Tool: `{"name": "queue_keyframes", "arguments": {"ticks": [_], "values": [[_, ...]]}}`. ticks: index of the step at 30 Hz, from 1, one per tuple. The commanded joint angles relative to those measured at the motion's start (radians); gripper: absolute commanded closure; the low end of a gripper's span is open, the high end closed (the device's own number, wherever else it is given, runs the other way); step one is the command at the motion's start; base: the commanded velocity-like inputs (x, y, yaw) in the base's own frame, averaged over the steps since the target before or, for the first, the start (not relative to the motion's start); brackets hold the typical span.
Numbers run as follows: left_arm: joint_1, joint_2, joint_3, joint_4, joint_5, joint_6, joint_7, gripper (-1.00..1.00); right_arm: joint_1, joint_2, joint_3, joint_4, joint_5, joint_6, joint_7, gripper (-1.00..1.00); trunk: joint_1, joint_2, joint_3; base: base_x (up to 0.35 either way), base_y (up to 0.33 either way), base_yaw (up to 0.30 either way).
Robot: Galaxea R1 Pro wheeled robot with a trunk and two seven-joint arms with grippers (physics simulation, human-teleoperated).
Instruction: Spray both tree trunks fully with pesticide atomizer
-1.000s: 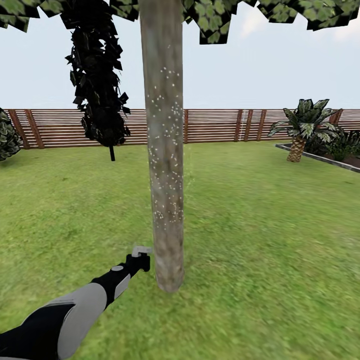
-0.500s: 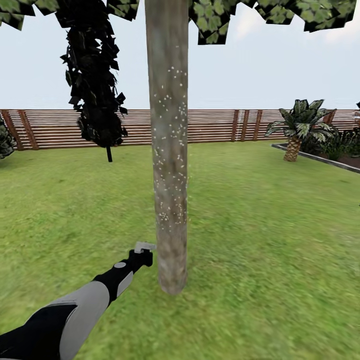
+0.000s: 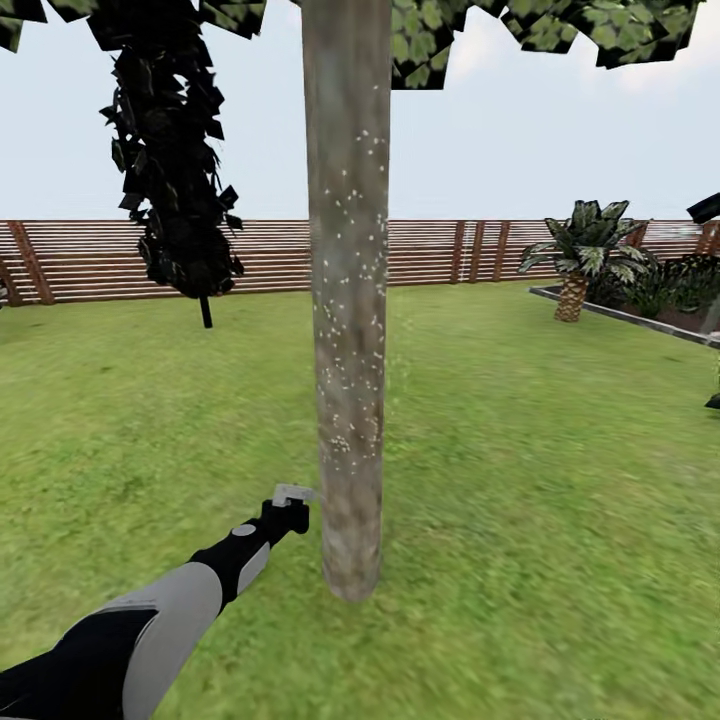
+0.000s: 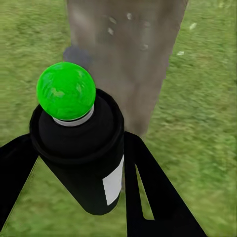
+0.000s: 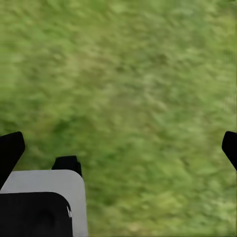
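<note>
holding the small black pesticide atomizer point(image 4: 81, 158) with a white label, the left gripper point(image 4: 79, 168) has both dark fingers point(image 4: 153, 187) clenched on its body, one on either side. in the left wrist view the cap on top reads bright green, not red. its nozzle end faces the thick, mottled grey-brown tree trunk point(image 3: 347, 300), which stands just beyond it.

head view: the left gripper point(image 3: 290, 505) sits low, just beside the trunk near its base, over the green grass floor point(image 3: 520, 480). white specks dot the trunk from above mid-height down to about gripper level; the lowest stretch shows few or none.

right gripper point(image 5: 118, 143): two dark fingertips point(image 5: 11, 148) stand well apart at the frame edges, nothing between them, grass beneath. released.

handling judgement: the bottle looks rigid, light and smooth-sided, so it could twist or slip in a pinch. best hold is mid-body, below the cap, as now, keeping the spray head unobstructed.

step in hand, as judged: coating this trunk, lower part and far side likely outstanding. a brown horizontal-slat wooden fence point(image 3: 100, 260) and a dark, narrow cone-shaped tree point(image 3: 175, 160) stand behind.
</note>
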Motion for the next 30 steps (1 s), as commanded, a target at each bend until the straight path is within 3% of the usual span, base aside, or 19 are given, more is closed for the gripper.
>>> {"name": "queue_keyframes", "arguments": {"ticks": [1, 8, 18, 30], "values": [[0.0, 0.0, 0.0, 0.0, -0.001, 0.0, 0.004, 1.0, 0.0, 0.0, 0.0, 0.0, 0.0, 0.0, 0.0, -1.0, 0.0, 0.0, 0.0, 0.141, 0.323, -0.187], [0.0, 0.0, 0.0, 0.0, -0.001, 0.0, 0.004, 1.0, 0.0, 0.0, 0.0, 0.0, 0.0, 0.0, 0.0, -1.0, 0.0, 0.0, 0.0, 0.111, 0.329, -0.253], [0.0, 0.0, 0.0, 0.0, -0.001, 0.001, 0.004, 1.0, 0.0, 0.0, 0.0, 0.0, 0.0, 0.0, 0.0, -1.0, 0.0, 0.0, 0.0, 0.057, 0.341, -0.054], [0.0, 0.0, 0.0, 0.0, -0.001, 0.001, 0.004, 1.0, 0.0, 0.0, 0.0, 0.0, 0.0, 0.0, 0.0, -1.0, 0.0, 0.0, 0.006, 0.001, 0.35, -0.266]]}}
